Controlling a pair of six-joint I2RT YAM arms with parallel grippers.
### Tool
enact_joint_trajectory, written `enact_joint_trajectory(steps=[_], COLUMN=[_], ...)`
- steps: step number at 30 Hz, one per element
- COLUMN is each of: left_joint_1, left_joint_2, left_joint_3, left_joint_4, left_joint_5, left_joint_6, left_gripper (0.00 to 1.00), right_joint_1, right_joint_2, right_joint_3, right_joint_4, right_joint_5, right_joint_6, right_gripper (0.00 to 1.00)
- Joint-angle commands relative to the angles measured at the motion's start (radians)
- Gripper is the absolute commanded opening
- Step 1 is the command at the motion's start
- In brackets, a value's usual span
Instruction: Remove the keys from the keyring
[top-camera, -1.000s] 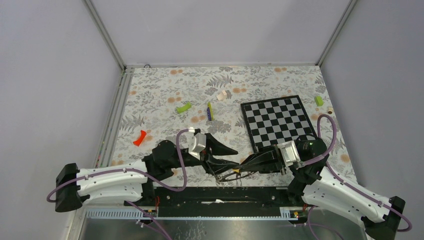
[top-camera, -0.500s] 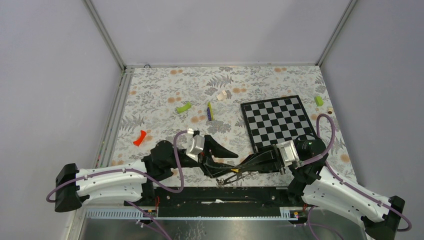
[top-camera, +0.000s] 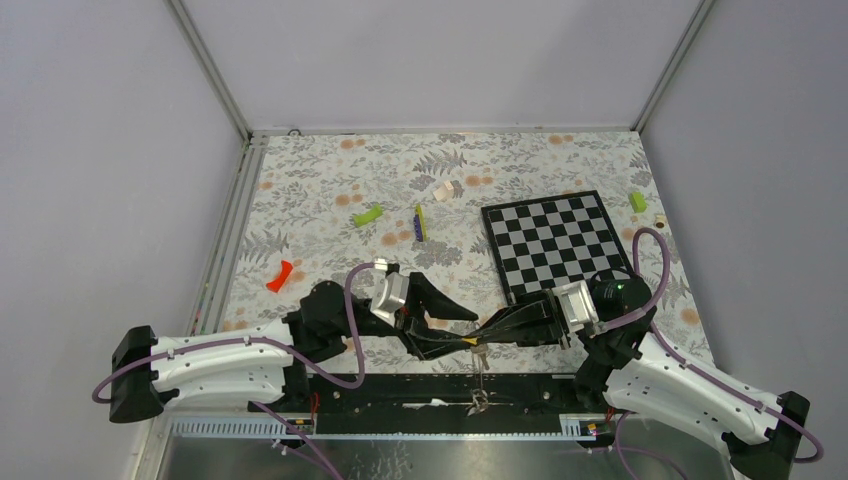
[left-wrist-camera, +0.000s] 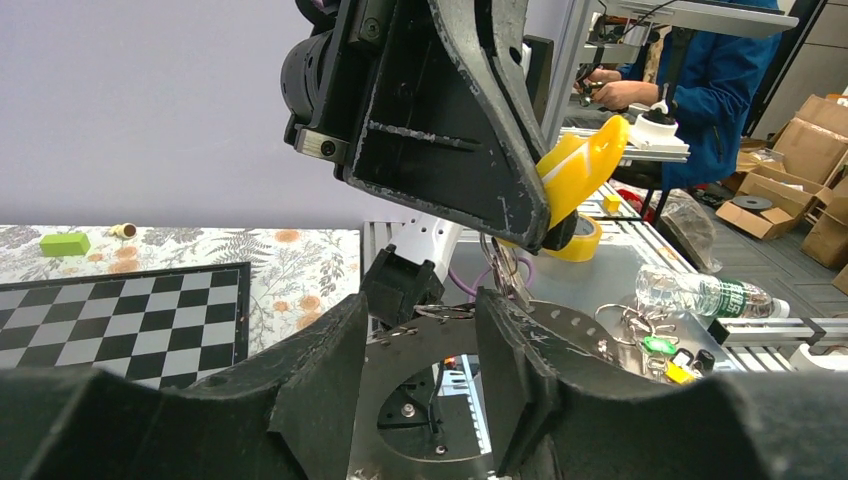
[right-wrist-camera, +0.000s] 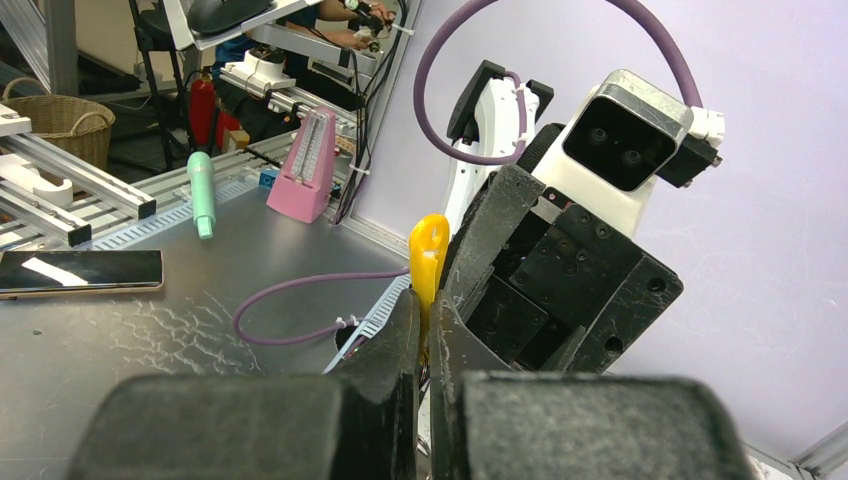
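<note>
My right gripper is shut on a yellow key tag, which also shows in the left wrist view. Small metal keys hang below the tag, over the table's near edge. My left gripper is open and empty, its fingers apart just beside the right fingertips. A thin silvery ring with small keys and green and yellow tags lies on the metal shelf past the rail. I cannot tell whether that ring is the keyring.
A chessboard lies at the right. Lime-green blocks, a yellow-green and purple stick, a red piece and a beige piece lie on the floral cloth. The black rail runs along the near edge.
The ring that hung under the two grippers now hangs lower. A small bunch now hangs over the rail. My left gripper has shifted slightly toward the near edge.
</note>
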Motion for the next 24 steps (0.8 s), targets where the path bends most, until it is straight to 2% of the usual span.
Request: enact_joint_trajectory(steps=[1, 24], left_joint_1=[-0.011, -0.018], left_joint_2=[-0.009, -0.026], left_joint_3=[0.048, 0.045], left_joint_4=[0.061, 0.045], left_joint_5=[0.043, 0.013], left_joint_6=[-0.009, -0.006], left_gripper=[0.49, 0.49], right_joint_1=[0.005, 0.005], right_joint_2=[-0.003, -0.02], right_joint_3=[0.034, 0.003], right_joint_4=[0.06, 0.033], right_joint_5=[0.016, 0.112], right_joint_6=[0.0, -0.069], right_gripper=[0.0, 0.0])
